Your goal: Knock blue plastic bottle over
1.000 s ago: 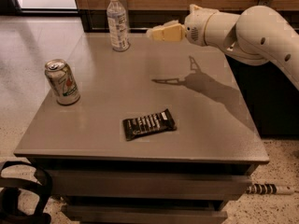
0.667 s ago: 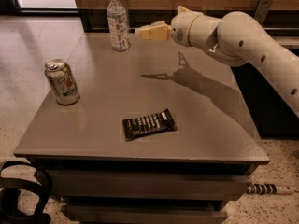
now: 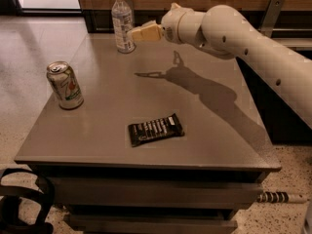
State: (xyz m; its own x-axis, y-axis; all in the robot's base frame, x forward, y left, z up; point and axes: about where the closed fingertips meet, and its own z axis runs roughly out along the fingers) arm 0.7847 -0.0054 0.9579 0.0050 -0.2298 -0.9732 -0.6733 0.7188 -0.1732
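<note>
Since the earlier frame the blue plastic bottle (image 3: pixel 123 23) has kept its place, upright at the far edge of the desk (image 3: pixel 97 130). The gripper (image 3: pixel 132 34) has closed in from the right to just beside its label. Jaws appear open, holding nothing. Step in hand: final approach. The next move likely calls for a leftward push against the upper body. The soda can (image 3: pixel 65 85) stands well apart.
</note>
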